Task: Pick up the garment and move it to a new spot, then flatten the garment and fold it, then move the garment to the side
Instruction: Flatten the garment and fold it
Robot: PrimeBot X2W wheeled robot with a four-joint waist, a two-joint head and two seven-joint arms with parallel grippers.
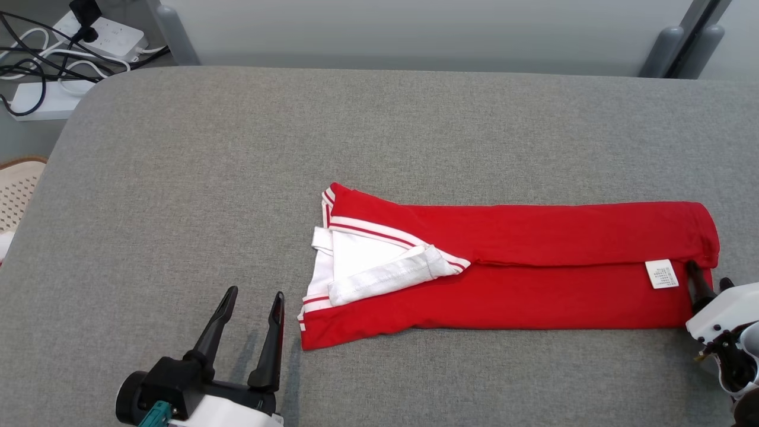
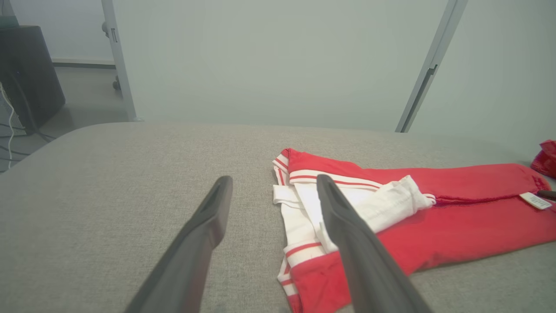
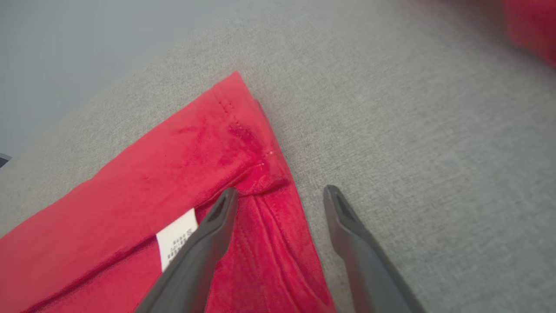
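Note:
A red garment point(image 1: 533, 261) with white striped trim and a white collar point(image 1: 379, 270) lies folded into a long band across the grey table point(image 1: 237, 178). My left gripper point(image 1: 255, 293) stands open just left of the garment's collar end point(image 2: 312, 208), holding nothing. My right gripper point(image 1: 708, 274) is open at the garment's right end, next to the white care label point(image 1: 662, 274). In the right wrist view, one finger point(image 3: 217, 217) lies over the red cloth point(image 3: 130, 208) near the label point(image 3: 173, 237) and the other finger point(image 3: 343, 217) is over bare table.
Power strips and cables point(image 1: 59, 47) lie on the floor beyond the table's far left corner. A perforated pale basket point(image 1: 18, 190) sits at the left edge. Another red item point(image 2: 546, 157) shows at the far right of the left wrist view. Grey wall panels stand behind the table.

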